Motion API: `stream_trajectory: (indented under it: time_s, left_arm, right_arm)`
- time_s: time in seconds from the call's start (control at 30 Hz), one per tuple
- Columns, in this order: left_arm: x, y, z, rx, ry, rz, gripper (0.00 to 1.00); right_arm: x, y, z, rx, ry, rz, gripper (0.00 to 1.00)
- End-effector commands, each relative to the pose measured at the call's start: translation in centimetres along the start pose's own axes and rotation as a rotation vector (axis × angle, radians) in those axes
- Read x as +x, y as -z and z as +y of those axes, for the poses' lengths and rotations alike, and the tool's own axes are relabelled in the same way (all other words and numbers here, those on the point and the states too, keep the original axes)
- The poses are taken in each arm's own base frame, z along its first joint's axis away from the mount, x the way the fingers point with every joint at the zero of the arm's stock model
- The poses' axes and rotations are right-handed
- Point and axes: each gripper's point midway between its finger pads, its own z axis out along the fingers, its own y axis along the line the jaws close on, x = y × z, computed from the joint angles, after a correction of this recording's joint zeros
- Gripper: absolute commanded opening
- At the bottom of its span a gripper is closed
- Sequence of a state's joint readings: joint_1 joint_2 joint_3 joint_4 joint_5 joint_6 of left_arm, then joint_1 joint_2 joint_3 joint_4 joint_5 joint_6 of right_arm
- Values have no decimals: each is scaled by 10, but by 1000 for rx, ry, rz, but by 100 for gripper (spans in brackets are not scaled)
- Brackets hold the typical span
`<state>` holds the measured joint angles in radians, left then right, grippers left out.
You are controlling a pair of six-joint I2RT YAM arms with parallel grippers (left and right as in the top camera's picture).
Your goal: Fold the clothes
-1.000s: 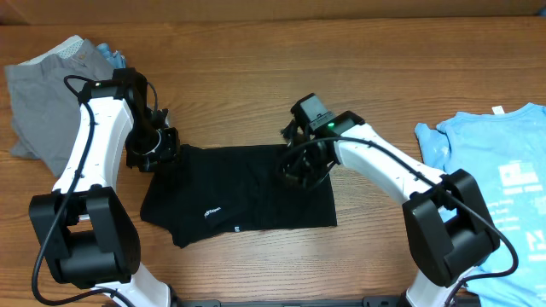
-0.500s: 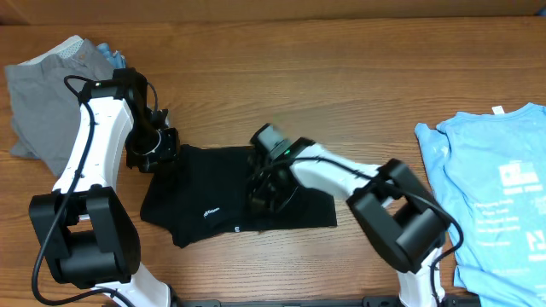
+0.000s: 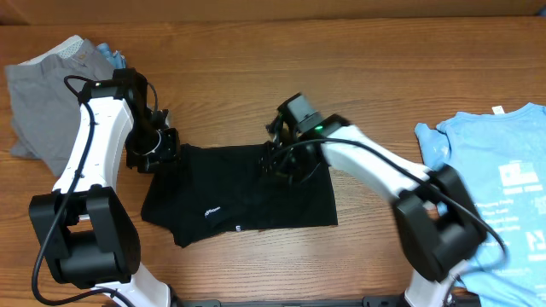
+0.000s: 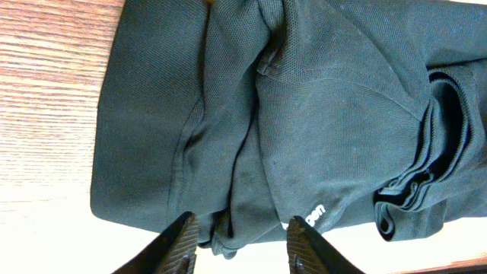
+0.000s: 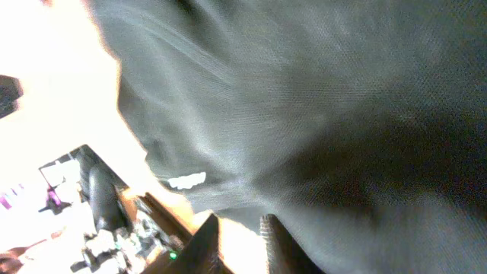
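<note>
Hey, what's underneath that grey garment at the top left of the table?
The wooden table shows around the grey garment. A bit of blue fabric peeks out at its upper right edge; whether it runs underneath is hidden.

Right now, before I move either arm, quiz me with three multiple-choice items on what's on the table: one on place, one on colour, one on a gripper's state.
1. Where does the light blue printed T-shirt lie?
A far right; B in the middle; C far left.
2. What colour is the crumpled fabric garment at far left?
A red; B grey; C white.
3. The left gripper is:
A shut on cloth; B open; C out of view.

Answers:
1 A: the overhead view shows it at the right edge.
2 B: it is plainly grey.
3 B: the left wrist view shows the jaws apart above the black collared shirt.
</note>
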<state>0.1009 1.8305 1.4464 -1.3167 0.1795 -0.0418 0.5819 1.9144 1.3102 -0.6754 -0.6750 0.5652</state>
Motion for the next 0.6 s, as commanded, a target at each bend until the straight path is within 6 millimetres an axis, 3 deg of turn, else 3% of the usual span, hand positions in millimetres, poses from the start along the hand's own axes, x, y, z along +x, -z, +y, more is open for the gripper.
stream_trajectory:
  time_s: [0.0, 0.23, 0.47, 0.57]
  left_arm:
    - [-3, 12, -2, 6, -24, -40, 49]
    - [8, 0, 2, -3, -5, 4, 73]
    - [8, -37, 20, 18, 35, -12, 100]
    - [6, -43, 14, 181, 8, -41, 100]
  right_arm:
    - [-14, 59, 42, -48, 193, -156, 38]
    - [-21, 117, 34, -50, 200, -258, 43]
    - [-12, 128, 12, -9, 172, -226, 43]
    - [-5, 127, 7, 7, 178, -198, 43]
